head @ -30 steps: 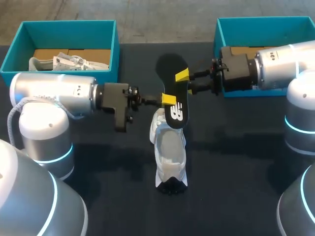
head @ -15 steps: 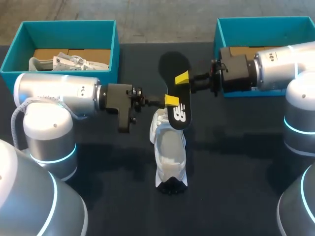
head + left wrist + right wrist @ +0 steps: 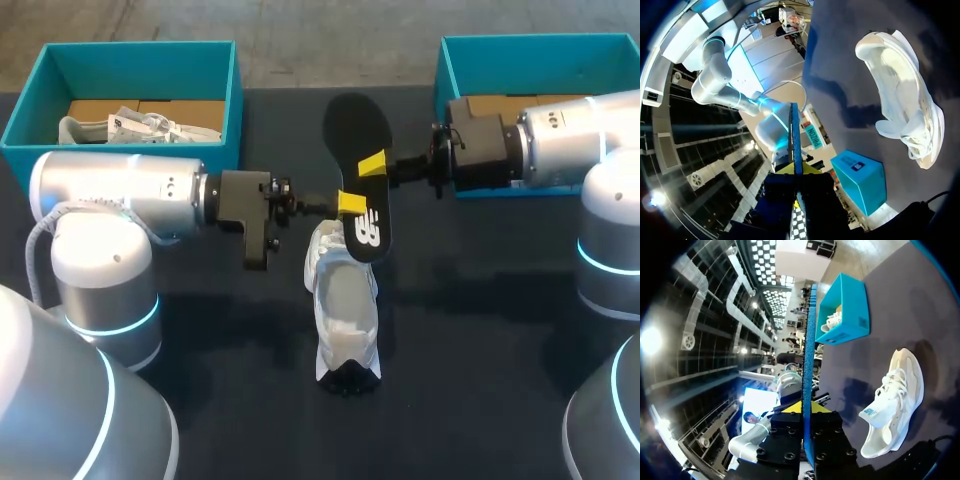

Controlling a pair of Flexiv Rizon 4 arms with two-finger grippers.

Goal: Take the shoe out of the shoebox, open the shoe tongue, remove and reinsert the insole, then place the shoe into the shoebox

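My left fingers (image 3: pixel 350 203) and right fingers (image 3: pixel 372 162) both pinch the insole (image 3: pixel 361 184) from opposite edges, above the far end of the shoe (image 3: pixel 345 300) on the worktop (image 3: pixel 480 330), long axes nearly aligned.

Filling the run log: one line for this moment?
stage: insole out | left pincer: shut on insole | right pincer: shut on insole | shoe: on table

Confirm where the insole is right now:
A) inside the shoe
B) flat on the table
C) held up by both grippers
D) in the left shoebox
C: the insole is off the table, pinched between the left gripper and the right gripper, while the shoe lies on the table.
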